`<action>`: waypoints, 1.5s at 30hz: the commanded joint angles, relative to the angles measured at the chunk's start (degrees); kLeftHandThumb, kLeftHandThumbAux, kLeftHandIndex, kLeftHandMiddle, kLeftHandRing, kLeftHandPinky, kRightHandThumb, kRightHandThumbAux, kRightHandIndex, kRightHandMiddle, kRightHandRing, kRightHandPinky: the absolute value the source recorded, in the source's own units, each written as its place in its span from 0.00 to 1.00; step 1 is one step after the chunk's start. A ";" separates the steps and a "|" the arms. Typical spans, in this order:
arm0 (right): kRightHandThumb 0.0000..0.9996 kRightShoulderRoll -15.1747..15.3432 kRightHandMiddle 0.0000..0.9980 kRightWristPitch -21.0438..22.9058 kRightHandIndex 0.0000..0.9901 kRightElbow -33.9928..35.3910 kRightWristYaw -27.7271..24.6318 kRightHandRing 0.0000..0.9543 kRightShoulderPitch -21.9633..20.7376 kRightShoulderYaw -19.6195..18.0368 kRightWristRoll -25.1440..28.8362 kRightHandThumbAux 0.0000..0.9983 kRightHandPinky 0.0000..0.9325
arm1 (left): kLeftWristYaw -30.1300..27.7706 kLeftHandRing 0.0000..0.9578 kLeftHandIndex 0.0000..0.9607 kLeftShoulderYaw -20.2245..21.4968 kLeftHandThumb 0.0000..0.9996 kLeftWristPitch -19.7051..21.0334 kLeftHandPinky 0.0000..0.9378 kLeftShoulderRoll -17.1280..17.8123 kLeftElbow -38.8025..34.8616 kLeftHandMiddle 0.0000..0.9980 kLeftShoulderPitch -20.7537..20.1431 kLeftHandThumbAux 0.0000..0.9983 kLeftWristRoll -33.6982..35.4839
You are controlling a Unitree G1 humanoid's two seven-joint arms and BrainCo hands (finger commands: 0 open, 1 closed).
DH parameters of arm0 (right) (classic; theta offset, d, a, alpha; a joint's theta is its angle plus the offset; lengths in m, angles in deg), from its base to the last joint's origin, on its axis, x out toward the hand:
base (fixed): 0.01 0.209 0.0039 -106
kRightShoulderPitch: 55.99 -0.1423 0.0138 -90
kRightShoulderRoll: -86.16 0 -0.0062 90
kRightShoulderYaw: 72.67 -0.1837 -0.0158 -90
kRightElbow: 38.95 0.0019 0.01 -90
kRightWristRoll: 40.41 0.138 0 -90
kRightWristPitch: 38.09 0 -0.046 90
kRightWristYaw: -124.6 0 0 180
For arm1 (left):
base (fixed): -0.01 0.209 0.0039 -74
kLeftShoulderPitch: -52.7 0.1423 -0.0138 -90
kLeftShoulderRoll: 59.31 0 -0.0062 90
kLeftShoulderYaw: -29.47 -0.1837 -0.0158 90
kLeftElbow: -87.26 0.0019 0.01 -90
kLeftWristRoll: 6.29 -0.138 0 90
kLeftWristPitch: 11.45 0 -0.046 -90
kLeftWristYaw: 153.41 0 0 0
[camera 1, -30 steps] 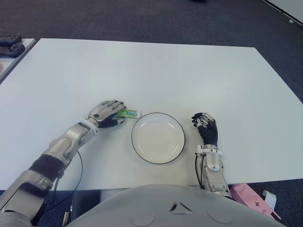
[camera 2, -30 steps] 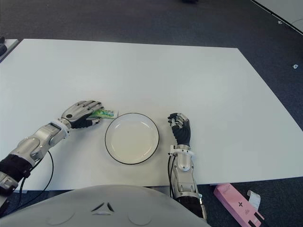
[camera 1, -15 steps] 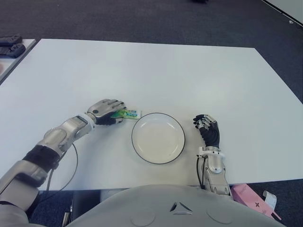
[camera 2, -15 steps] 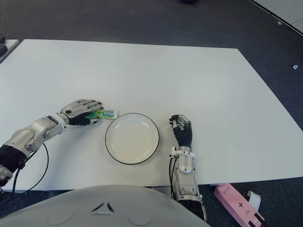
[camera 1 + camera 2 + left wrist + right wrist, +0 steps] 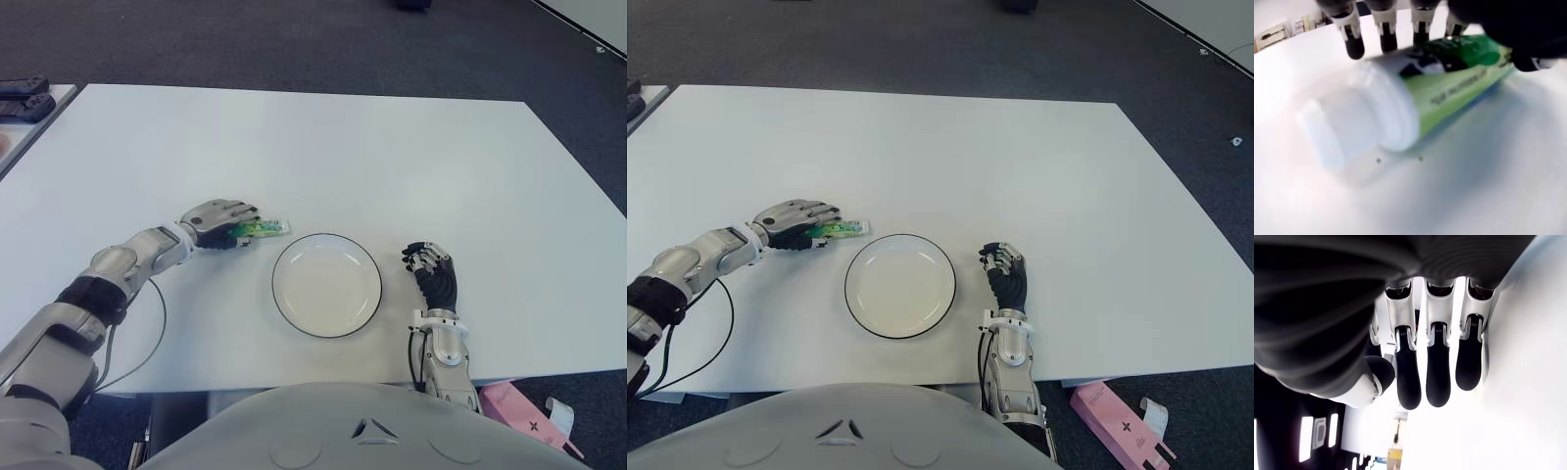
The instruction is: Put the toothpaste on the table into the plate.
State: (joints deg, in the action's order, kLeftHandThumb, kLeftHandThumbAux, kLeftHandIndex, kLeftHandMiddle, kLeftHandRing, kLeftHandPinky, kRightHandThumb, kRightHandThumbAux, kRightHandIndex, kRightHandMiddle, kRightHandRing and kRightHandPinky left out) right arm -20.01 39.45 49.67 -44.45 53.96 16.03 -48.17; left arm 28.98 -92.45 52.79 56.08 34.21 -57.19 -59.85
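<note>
White surface: the table (image 5: pixel 392 157) carries one tube and one plate; a second table edge with dark controllers (image 5: pixel 22 96) shows at far left.
Left hand: the left hand (image 5: pixel 216 221) reaches in from the left, its fingers (image 5: pixel 1384 28) spread over the green toothpaste tube (image 5: pixel 261 228); whether the tube is grasped yet cannot be told.
Change: compared with a second ago, the forearm lies flatter and farther out to the left, and the tube now sits a little farther from the plate rim, tilted slightly.
Meaning: whether the grasp is settled and the carry beginning cannot be told; nothing has reached the plate yet.
Toothpaste: one tube, white cap (image 5: pixel 1332 129) pointing back toward the wrist, flat end toward the plate; whether it has cleared the tabletop cannot be told.
Plate: one round white plate with a dark rim (image 5: pixel 278 304), just right of the tube, nothing in it.
Right hand: the right hand (image 5: pixel 434 279) shows just right of the plate, fingers curled loosely, holding nothing.
Off-table: one pink box (image 5: pixel 514 404) on the floor at lower right.
</note>
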 commanded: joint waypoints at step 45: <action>0.71 -0.07 0.50 1.68 0.43 1.41 -0.90 0.51 0.70 -0.44 0.50 0.73 0.53 | 10.37 0.44 0.26 -5.03 0.79 10.42 0.60 -2.96 12.45 0.39 4.71 0.40 -1.20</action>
State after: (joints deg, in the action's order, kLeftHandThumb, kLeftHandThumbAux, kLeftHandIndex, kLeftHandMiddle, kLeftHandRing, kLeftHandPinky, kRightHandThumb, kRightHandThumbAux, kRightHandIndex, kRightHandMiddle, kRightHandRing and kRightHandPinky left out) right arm -19.92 40.56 51.47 -45.08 55.04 15.78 -47.96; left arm 43.20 -95.55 58.57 52.36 42.67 -58.45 -59.58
